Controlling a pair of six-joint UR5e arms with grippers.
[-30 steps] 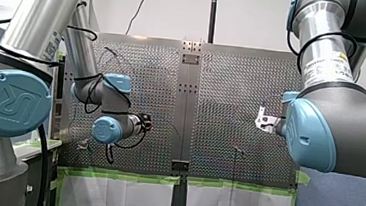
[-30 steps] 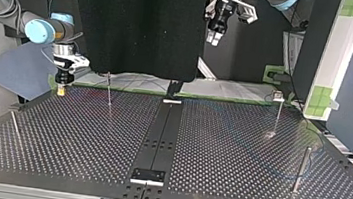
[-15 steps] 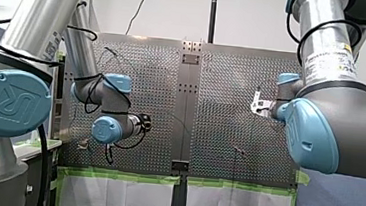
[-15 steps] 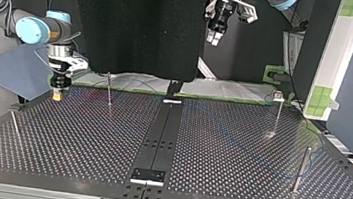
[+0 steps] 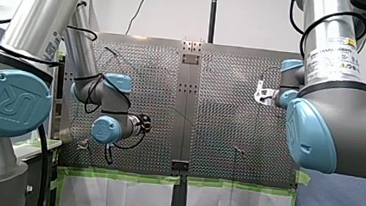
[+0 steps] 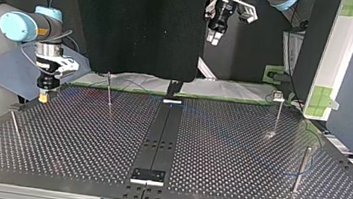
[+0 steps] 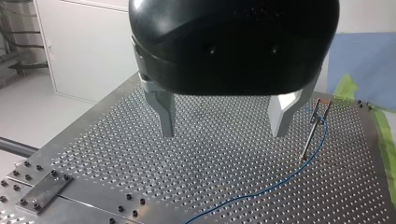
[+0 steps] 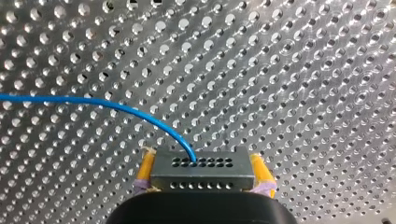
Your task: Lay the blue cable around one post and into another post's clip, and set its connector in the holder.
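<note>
While my right end effector (image 8: 201,156) clamps the grey perforated metal connector (image 8: 201,179) near the surface's (image 6: 239,152) side edge, its thin blue cable (image 8: 93,101) trails away, seemingly toward my spread-fingered left end effector (image 7: 223,134).

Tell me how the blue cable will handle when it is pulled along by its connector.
Probably floppy: the blue cable leaves the connector in a loose arc and lies slack on the table. Likely light, trailing easily. The blocky connector looks rigid, so my right gripper should hold it firmly.
</note>
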